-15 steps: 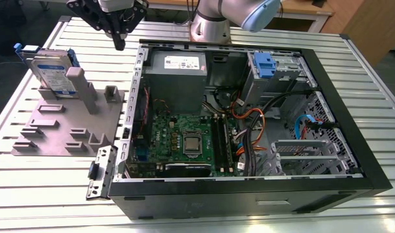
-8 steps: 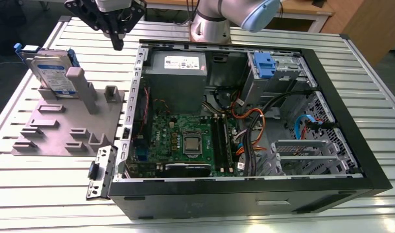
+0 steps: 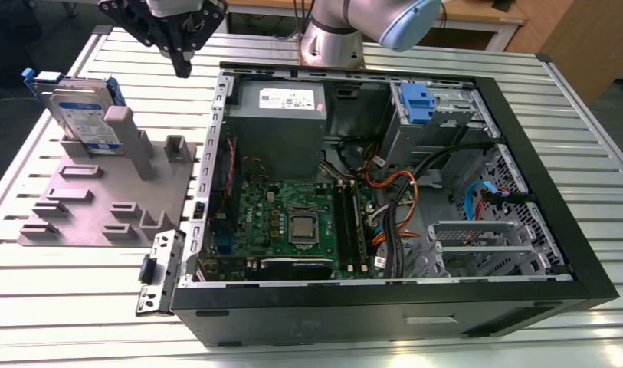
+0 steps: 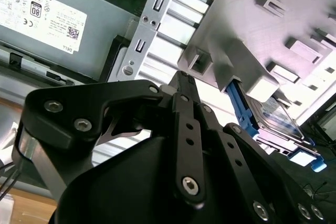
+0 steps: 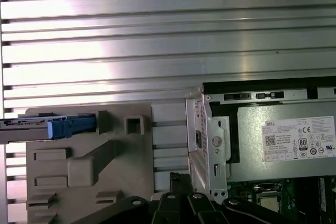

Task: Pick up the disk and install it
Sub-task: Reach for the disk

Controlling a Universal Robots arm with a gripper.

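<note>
The disk (image 3: 81, 115) stands on edge in a slot at the back of the grey holder plate (image 3: 96, 192), on the exterior view's left; its label is white and blue, its frame bright blue. My gripper (image 3: 182, 69) hangs above the table between that plate and the open computer case (image 3: 556, 192), a short way to the disk's right and apart from it. Its black fingers meet at the tips (image 4: 182, 77) with nothing held. In both wrist views the disk (image 4: 278, 121) (image 5: 52, 127) is seen edge-on in the holder (image 5: 105, 156), beyond the gripper (image 5: 176, 179).
The case lies open on the slatted metal table (image 3: 66, 307), with motherboard, cables and grey power supply (image 3: 280, 115) exposed. A drive bay with a blue latch (image 3: 418, 103) sits at its back right. A loose metal bracket (image 3: 158, 272) lies beside the case wall.
</note>
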